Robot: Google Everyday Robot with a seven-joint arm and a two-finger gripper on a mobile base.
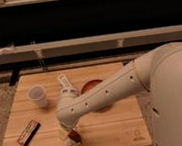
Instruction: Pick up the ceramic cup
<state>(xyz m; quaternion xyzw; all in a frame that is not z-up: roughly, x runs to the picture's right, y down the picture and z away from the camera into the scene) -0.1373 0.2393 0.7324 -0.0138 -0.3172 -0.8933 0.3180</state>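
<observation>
Four loose things sit on the wooden bench (117,129), one of each kind. The hand (71,136) hangs low over the near edge, a little left of the middle.

Farthest left of the hand, and about level with it, lies one dark flat bar (28,132), set at a slant near the front left corner. Up and to the left of the hand, well apart from it, stands the one ceramic cup (37,95). It is white and upright with its rim open, and bare wood runs from it to the left edge.

Straight beyond the hand, towards the far side, one white oblong slip (64,81) lies tilted, its lower end meeting the arm's wrist. Beyond and to the right of the hand is one reddish-brown bowl (90,85). The pale arm (107,90) crosses its near half, so only the far part shows. The arm comes in from the right, over the bench's right edge, and covers much of the middle.

Whether the hand is clenched or released I cannot tell from where I stand. A small reddish patch shows right at it, and I cannot say what that is.

Right of the hand the front strip of the bench is open wood up to the corner. Behind the bench runs a long pale rail (80,44).
</observation>
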